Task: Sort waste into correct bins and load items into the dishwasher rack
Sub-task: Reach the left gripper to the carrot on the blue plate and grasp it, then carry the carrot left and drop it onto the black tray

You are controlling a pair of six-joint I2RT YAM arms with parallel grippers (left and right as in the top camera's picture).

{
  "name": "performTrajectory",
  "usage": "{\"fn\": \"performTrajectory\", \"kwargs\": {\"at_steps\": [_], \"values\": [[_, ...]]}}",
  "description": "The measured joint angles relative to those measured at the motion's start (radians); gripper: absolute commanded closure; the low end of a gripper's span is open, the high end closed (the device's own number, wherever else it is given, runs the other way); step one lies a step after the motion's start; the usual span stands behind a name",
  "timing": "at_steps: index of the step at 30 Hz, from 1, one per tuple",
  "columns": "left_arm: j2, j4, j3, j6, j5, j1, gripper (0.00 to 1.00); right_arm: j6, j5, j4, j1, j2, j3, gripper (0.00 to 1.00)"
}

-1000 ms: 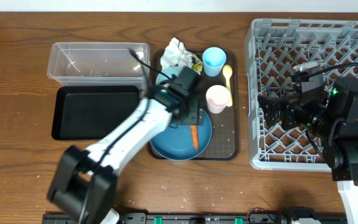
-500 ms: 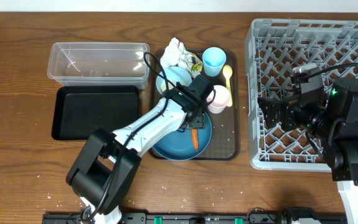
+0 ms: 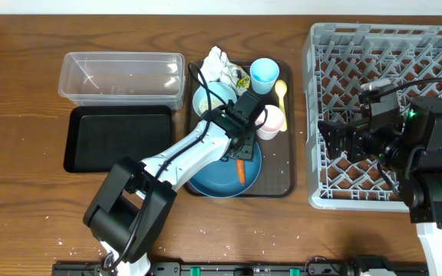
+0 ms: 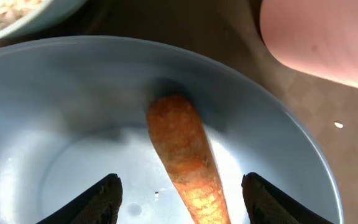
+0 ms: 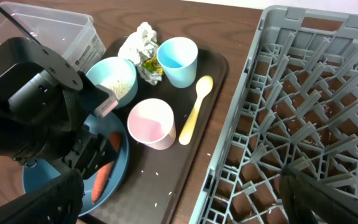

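Note:
An orange carrot (image 4: pixel 184 155) lies on the blue plate (image 4: pixel 67 124), pointing away from the left wrist camera. My left gripper (image 4: pixel 182 200) is low over the carrot, open, with one finger on each side and a gap to both. Overhead, the left gripper (image 3: pixel 240 150) covers the far part of the carrot (image 3: pixel 241 172) on the plate (image 3: pixel 213 182). My right gripper (image 3: pixel 334 138) hangs open over the grey dishwasher rack (image 3: pixel 382 69), holding nothing. On the serving tray are the light-blue bowl (image 3: pixel 209 98) with rice, light-blue cup (image 3: pixel 263 74), pink cup (image 3: pixel 272 119), yellow spoon (image 3: pixel 281 93), napkin (image 3: pixel 217 64) and wrapper (image 3: pixel 242 79).
The clear tub (image 3: pixel 121 75) and the black tray (image 3: pixel 117 138) sit left of the brown serving tray (image 3: pixel 282 180). Loose rice grains dot the serving tray and the wood near the table's front edge. The left arm stretches diagonally from the front left.
The left arm has moved down toward the blue plate, bringing its gripper closer to the carrot. Its jaws have narrowed. The right arm has not moved.

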Motion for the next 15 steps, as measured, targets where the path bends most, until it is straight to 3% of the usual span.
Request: {"fn": "performTrajectory", "kwargs": {"at_steps": [6, 8, 11, 15], "values": [[0.042, 0.0, 0.0, 0.032, 0.003, 0.0, 0.35, 0.0, 0.0, 0.0, 0.0, 0.0, 0.0, 0.02], [0.062, -0.002, -0.001, 0.045, 0.002, 0.0, 0.44, 0.0, 0.0, 0.0, 0.0, 0.0, 0.0, 0.02], [0.069, -0.002, -0.002, 0.057, 0.003, 0.0, 0.69, 0.0, 0.0, 0.0, 0.0, 0.0, 0.0, 0.02], [0.069, -0.005, -0.002, 0.068, 0.001, 0.0, 0.8, 0.0, 0.0, 0.0, 0.0, 0.0, 0.0, 0.03]]}}
